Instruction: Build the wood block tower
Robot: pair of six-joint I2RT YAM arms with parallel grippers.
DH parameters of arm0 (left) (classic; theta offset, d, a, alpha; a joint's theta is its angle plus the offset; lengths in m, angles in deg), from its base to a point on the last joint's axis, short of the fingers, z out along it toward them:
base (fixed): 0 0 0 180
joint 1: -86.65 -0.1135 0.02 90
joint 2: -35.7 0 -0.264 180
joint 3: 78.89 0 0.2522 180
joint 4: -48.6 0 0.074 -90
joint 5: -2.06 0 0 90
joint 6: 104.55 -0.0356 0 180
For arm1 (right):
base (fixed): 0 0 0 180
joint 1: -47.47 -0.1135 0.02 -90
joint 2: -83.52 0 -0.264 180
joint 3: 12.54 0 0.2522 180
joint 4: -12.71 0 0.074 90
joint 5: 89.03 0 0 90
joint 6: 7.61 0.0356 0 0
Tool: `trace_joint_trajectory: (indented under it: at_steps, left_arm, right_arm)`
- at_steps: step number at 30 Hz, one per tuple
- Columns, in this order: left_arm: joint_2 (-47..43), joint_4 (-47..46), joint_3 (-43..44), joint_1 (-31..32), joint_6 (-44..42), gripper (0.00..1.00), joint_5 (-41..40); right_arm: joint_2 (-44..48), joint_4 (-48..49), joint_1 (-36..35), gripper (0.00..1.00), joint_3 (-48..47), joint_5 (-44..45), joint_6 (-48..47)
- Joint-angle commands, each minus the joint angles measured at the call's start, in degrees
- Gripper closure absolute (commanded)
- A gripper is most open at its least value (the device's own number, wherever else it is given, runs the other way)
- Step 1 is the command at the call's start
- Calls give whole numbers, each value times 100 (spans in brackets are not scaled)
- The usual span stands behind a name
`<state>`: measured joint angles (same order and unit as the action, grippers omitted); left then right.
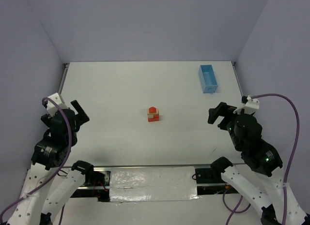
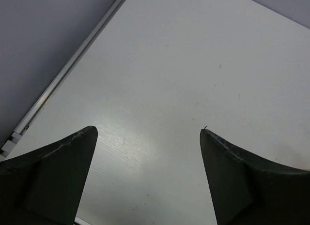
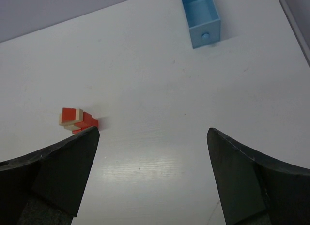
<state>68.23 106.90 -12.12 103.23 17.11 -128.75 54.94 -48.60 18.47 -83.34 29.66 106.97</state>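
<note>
Small tower of red-orange and pale tan wooden blocks (image 1: 153, 114), red roof-shaped piece topping it, standing near centre of white table (image 1: 116, 89). Left gripper (image 1: 80, 112) hovering at tower's 9 o'clock, well apart, fingers spread, gripping nothing. Right gripper (image 1: 219, 113) hovering at tower's 3 o'clock, fingers spread wide, empty. Light-blue rectangular tray (image 1: 209, 89) lying at tower's 2 o'clock, near table's far right edge.

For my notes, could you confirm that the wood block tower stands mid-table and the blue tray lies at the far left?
Not quite: the blue tray lies at the far right, as the top external view shows; the wood block tower does stand mid-table.
</note>
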Motion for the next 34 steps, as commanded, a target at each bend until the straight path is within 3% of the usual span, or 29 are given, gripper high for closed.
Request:
trace_joint_trajectory:
  at_steps: [1,8,34]
  left_arm:
    - [-1,-357,-63,-32,-99,0,188]
    - [42,-323,-46,-23,-72,0,215]
    - [-63,-375,-116,-23,-72,0,373]
  right_arm:
    - [115,-158,25,0,183,-3,56]
    - [397,70,25,0,307,-100,-50]
    - [-25,123,25,0,474,-109,188]
